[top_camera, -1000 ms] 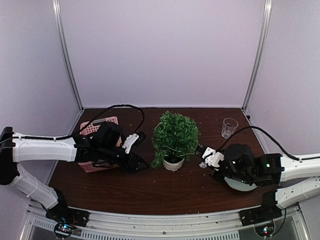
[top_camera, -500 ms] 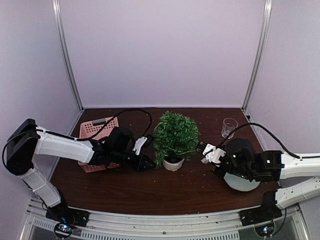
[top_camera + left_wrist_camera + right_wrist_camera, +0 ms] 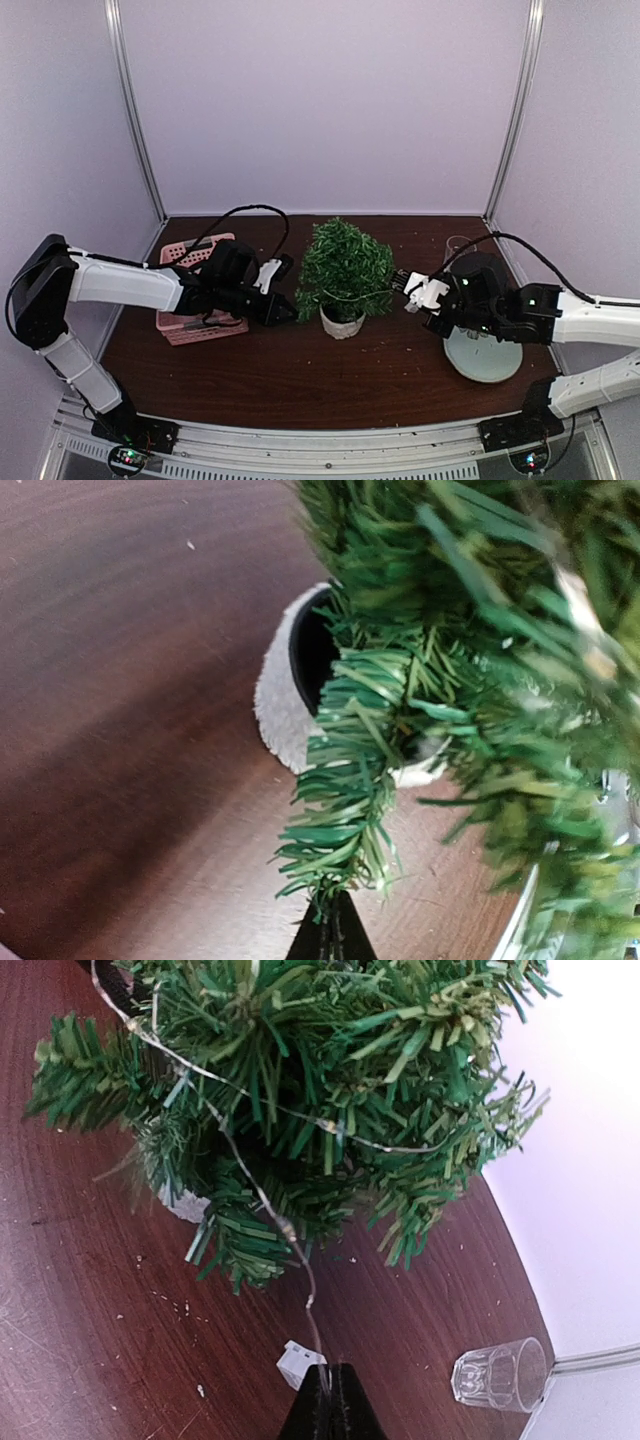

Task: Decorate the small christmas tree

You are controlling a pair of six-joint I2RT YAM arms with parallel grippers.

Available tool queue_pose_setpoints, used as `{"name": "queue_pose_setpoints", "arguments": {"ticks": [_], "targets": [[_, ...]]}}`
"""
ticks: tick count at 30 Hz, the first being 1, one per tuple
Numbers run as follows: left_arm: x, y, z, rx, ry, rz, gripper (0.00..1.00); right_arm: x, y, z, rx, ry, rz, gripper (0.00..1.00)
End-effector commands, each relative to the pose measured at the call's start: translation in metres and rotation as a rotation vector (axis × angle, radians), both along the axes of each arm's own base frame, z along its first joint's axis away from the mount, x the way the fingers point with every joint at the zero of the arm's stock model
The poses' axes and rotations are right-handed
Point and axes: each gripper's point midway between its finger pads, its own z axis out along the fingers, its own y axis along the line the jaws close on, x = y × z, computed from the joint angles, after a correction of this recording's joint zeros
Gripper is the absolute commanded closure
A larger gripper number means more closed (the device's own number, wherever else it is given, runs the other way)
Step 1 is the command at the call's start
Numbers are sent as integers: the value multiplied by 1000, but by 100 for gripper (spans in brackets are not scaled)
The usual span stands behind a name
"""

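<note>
At the left edge of the brown surface [image 3: 300, 385] a pink basket [image 3: 190, 326] lies under the left arm. Just to its right the left tool [image 3: 284, 311] reaches toward the middle; its jaws are pressed together, and in the left wrist view they seem to nip the tip of one low branch. That branch belongs to the small christmas tree [image 3: 345, 265], which stands in its white pot [image 3: 340, 323] at the centre of the surface, upright as far as the top view shows, squarely between the two arms. From its right flank a thin light wire [image 3: 286, 1228] trails out of the needles and down into the right tool [image 3: 401, 287], whose jaws are clamped flat on the strand; a small white piece sits just beside those tips, though what it is cannot be told. Further right lie a white plate [image 3: 490, 366] beneath the right arm and a glass [image 3: 497, 1373] toward the back.

The coming move likely turns on one fact: the tree lies to the left of the right tool, with the wire already draped across its near side. The right arm therefore seems the one to lead the strand round the upright trunk axis, while the left steadies the foliage.
</note>
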Motion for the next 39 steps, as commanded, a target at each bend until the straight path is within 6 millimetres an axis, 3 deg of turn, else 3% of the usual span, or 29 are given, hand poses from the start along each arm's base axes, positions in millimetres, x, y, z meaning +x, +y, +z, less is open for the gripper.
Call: {"name": "queue_pose_setpoints", "arguments": {"ticks": [1, 7, 12, 17, 22, 30, 39], "targets": [[19, 2, 24, -21, -68, -13, 100, 8, 17, 16, -4, -42, 81, 100], [25, 6, 23, -10, -59, -30, 100, 21, 30, 12, -50, -55, 135, 100], [31, 10, 21, 0, -60, -28, 100, 37, 32, 21, -51, -78, 132, 100], [35, 12, 21, 9, -63, -31, 100, 39, 35, 20, -40, -73, 166, 96], [37, 14, 19, 14, -60, -34, 100, 35, 44, 18, -7, -62, 206, 100], [42, 15, 21, 13, -66, -29, 100, 42, 29, 38, -39, -152, 171, 100], [45, 14, 20, 26, -73, -47, 100, 50, 26, 44, -61, -179, 181, 100]]}}
